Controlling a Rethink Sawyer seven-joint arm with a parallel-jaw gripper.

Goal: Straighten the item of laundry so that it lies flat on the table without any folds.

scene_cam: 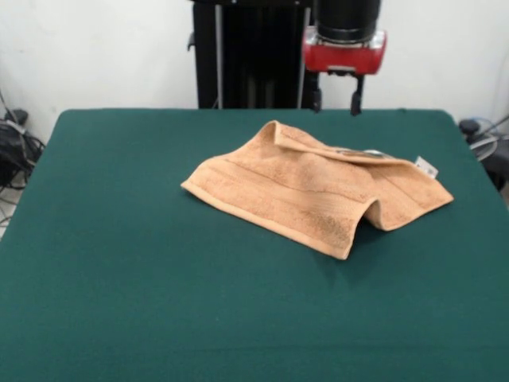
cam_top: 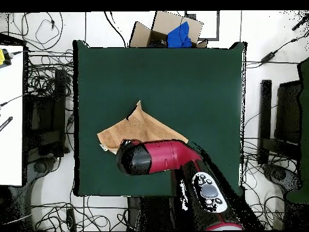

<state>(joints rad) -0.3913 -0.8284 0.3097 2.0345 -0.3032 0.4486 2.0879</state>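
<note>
Clearly not yet flat: tan towel (scene_cam: 318, 191) lying rumpled right of centre on the green desk (scene_cam: 119, 263), one edge doubled over (white tag outermost), gripper (scene_cam: 336, 99) hovering behind it, empty, fingers apart; next, pinching that folded corner.

A plain white wall (scene_cam: 95, 48) stands behind me. Around my table the pale floor (cam_top: 253, 36) is strewn with black cables (cam_top: 45, 78). An open cardboard box (cam_top: 158, 29) holds something blue (cam_top: 179, 36).
</note>
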